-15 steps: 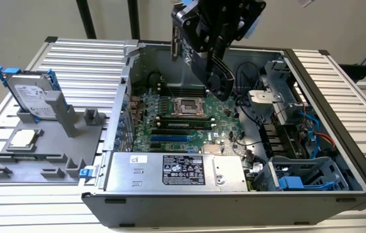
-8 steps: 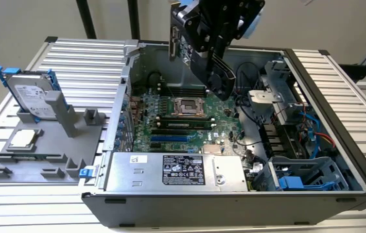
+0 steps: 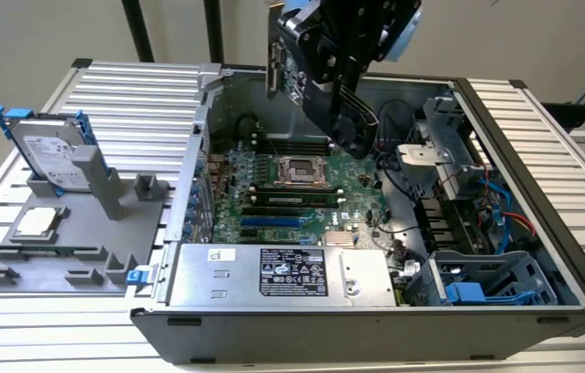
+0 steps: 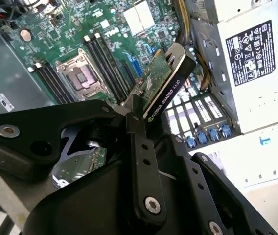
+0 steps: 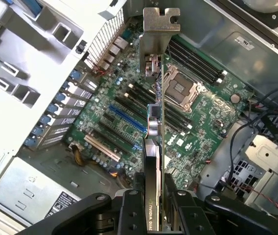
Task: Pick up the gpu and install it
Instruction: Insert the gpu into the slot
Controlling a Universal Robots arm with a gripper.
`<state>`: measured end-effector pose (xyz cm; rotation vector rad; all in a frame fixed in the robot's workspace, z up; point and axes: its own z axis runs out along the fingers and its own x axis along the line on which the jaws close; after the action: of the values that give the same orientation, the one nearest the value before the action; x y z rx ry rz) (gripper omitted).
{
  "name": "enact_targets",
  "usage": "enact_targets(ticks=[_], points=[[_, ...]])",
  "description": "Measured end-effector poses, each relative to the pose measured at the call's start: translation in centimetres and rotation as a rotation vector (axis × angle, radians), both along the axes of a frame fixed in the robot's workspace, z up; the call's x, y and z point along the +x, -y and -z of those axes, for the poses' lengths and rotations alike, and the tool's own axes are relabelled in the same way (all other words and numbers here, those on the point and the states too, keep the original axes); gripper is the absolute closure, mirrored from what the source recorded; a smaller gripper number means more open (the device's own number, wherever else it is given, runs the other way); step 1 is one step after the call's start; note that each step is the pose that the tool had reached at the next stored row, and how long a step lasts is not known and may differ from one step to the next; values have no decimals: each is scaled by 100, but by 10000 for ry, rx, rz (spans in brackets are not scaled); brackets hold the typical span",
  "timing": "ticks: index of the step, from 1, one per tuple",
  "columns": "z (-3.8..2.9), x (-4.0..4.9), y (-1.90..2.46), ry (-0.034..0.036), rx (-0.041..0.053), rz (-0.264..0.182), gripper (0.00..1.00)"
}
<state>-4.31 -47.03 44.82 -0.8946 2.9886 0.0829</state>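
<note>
On the exterior view's left, a grey holder (image 3: 116, 225) carries a hard drive (image 3: 53, 155). Rightward sits an open computer case (image 3: 375, 334). Above its motherboard (image 3: 271, 198) the gripper (image 5: 153, 205) clamps the gpu (image 5: 154, 122) edge-on; the card's long axis runs straight out from the fingers (image 5: 128, 210), silver bracket (image 5: 161, 27) farthest away, clear of the board.
</note>
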Motion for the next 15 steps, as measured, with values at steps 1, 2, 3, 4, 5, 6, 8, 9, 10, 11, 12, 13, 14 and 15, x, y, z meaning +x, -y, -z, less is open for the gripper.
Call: enact_targets(ticks=[1,2,3,4,5,6,8,9,10,11,12,13,14,15], points=[[-1,0,0,0,-1,-64,100],[-2,0,0,0,-2,-125,100],[-3,0,0,0,-3,-186,100],[-5,0,0,0,-6,-247,100],[-6,0,0,1,-7,-306,100],[-7,0,0,0,-9,-369,100],[-9,0,0,0,-11,-483,100],[-10,0,0,0,-13,-544,100],[-11,0,0,1,-14,-608,100],[-12,0,0,0,-17,-671,100],[-12,0,0,0,-17,-735,100],[-14,0,0,0,-19,-803,100],[-15,0,0,0,-20,-870,100],[-15,0,0,0,-22,-936,100]])
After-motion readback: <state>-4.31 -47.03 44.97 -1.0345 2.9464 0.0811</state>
